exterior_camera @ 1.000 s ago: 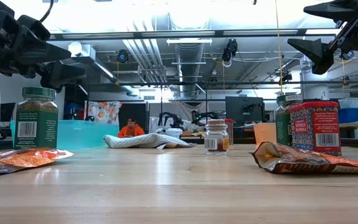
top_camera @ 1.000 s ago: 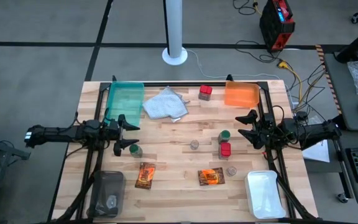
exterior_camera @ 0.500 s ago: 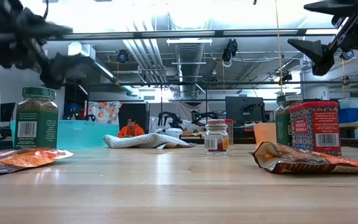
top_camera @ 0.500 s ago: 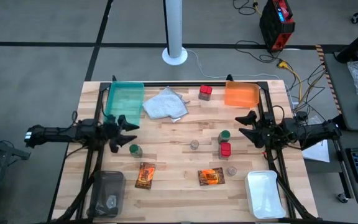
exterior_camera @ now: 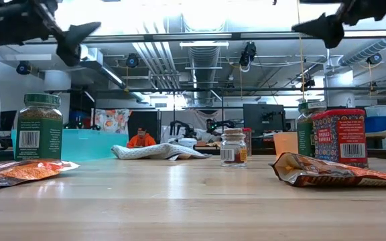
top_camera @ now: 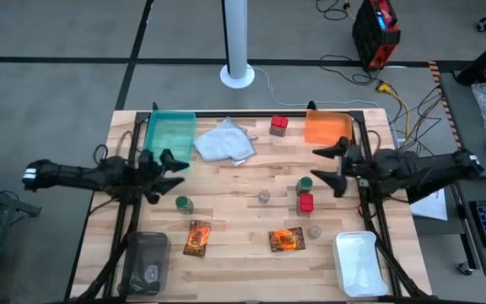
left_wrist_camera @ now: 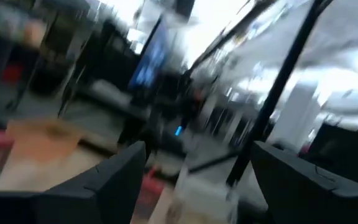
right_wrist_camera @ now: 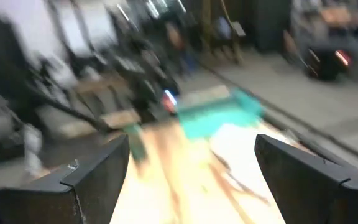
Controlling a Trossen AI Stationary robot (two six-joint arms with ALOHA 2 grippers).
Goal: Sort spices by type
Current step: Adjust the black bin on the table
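Observation:
The spices stand spread over the wooden table (top_camera: pixel 243 215). There are green-capped jars (top_camera: pixel 182 203) (top_camera: pixel 305 183), red boxes (top_camera: pixel 305 203) (top_camera: pixel 278 125), tiny grey jars (top_camera: pixel 264 196) (top_camera: pixel 314 231) and shiny orange-brown packets (top_camera: pixel 197 238) (top_camera: pixel 286 241). My left gripper (top_camera: pixel 175 171) hovers open, high above the table's left side, behind the left green-capped jar (exterior_camera: pixel 40 126). My right gripper (top_camera: pixel 317 165) hovers open, high above the right side, near the right green-capped jar. Neither has anything between its fingers (left_wrist_camera: pixel 117 180) (right_wrist_camera: pixel 309 174).
A teal tray (top_camera: pixel 170 133) and an orange tray (top_camera: pixel 327 128) stand at the far edge, with a pale grey cloth (top_camera: pixel 224 142) between them. A white tray (top_camera: pixel 359 263) is at the near right. A clear container (top_camera: pixel 146 262) at the near left holds a small jar.
Both grippers have risen well above the table and stayed open. My right gripper has also gone toward the table's middle, over the right green-capped jar. My left gripper has tipped its fingers upward and rolled a little. No spice has moved.

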